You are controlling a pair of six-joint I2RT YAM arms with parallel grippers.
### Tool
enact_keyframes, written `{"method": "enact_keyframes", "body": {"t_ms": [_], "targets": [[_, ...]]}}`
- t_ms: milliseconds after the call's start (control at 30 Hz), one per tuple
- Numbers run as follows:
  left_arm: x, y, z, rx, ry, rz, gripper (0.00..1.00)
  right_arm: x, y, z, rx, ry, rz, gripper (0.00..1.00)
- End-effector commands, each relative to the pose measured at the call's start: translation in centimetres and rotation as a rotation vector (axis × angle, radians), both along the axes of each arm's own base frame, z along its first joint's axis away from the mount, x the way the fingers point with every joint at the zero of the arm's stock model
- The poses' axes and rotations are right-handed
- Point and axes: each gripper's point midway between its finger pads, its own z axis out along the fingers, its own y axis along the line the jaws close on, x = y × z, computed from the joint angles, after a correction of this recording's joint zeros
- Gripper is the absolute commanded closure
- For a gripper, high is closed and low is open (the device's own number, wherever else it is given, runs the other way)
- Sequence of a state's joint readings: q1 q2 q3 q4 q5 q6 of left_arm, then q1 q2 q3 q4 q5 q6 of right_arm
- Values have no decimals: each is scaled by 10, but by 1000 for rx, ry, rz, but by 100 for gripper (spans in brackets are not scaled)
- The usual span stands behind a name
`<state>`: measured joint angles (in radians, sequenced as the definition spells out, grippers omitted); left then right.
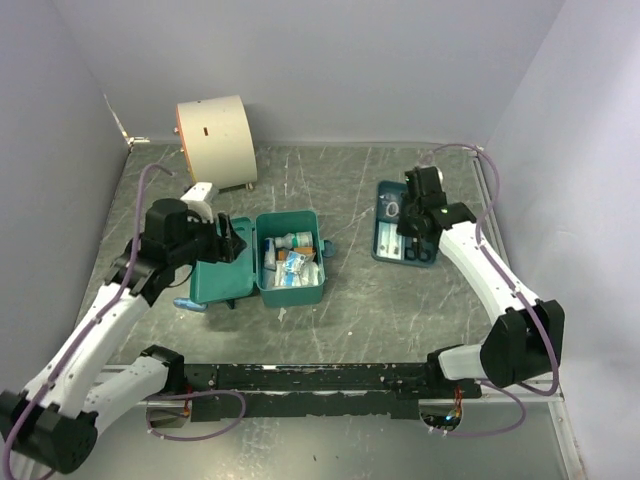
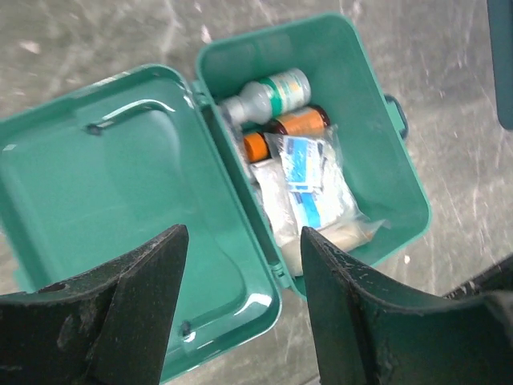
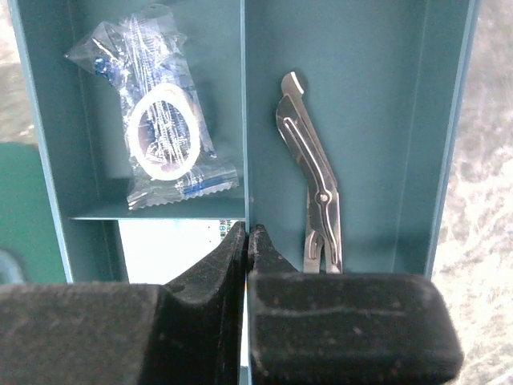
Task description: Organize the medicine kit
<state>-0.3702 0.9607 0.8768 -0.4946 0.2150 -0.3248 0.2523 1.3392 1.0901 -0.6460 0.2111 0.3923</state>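
The medicine kit [image 1: 300,292] is a teal box lying open left of centre, its lid [image 1: 215,278] flat on the table beside it. Inside the medicine kit [image 2: 377,72] lie a white bottle [image 2: 268,95], a brown bottle [image 2: 300,122], an orange cap [image 2: 255,146] and clear packets of dressings [image 2: 313,180]. My left gripper [image 1: 232,240] [image 2: 243,237] hovers open over the hinge and the lid [image 2: 104,184], holding nothing. My right gripper [image 1: 405,215] [image 3: 247,233] is shut on the divider of the blue tray [image 3: 377,96], holding the tray.
The shallow blue divided tray [image 1: 381,240] at the right holds a wrapped tape roll [image 3: 160,132], metal shears [image 3: 313,172] and a white card [image 3: 172,249]. A cream drum [image 1: 215,140] stands at the back left. Grey walls enclose the table.
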Motion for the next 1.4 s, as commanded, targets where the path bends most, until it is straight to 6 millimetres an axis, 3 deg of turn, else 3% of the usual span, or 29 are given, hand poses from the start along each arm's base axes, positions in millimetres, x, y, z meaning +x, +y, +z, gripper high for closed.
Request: {"method": "enact_keyframes", "body": {"t_ms": [0,133,300,500,733,1100,1367], "targets": [[6,40,24,49,-141,216,31,-4,39,19,-25,28,96,100],[-8,77,38,63,-201,400,30,-1,78,33,-28,35,158,100],[-35,105,48,6,-256,534,27,-1,134,48,-4,19,235,100],[-53,115,66,-70,-361,559,22,1,195,60,16,-8,291,100],[-54,119,67,-58,-365,576,21,-10,251,46,23,2,331,100],[-46,113,61,-39,-346,553,20,-26,266,19,-34,84,293,100],[-47,114,63,-45,-351,554,19,-35,277,25,-29,68,288,100]]}}
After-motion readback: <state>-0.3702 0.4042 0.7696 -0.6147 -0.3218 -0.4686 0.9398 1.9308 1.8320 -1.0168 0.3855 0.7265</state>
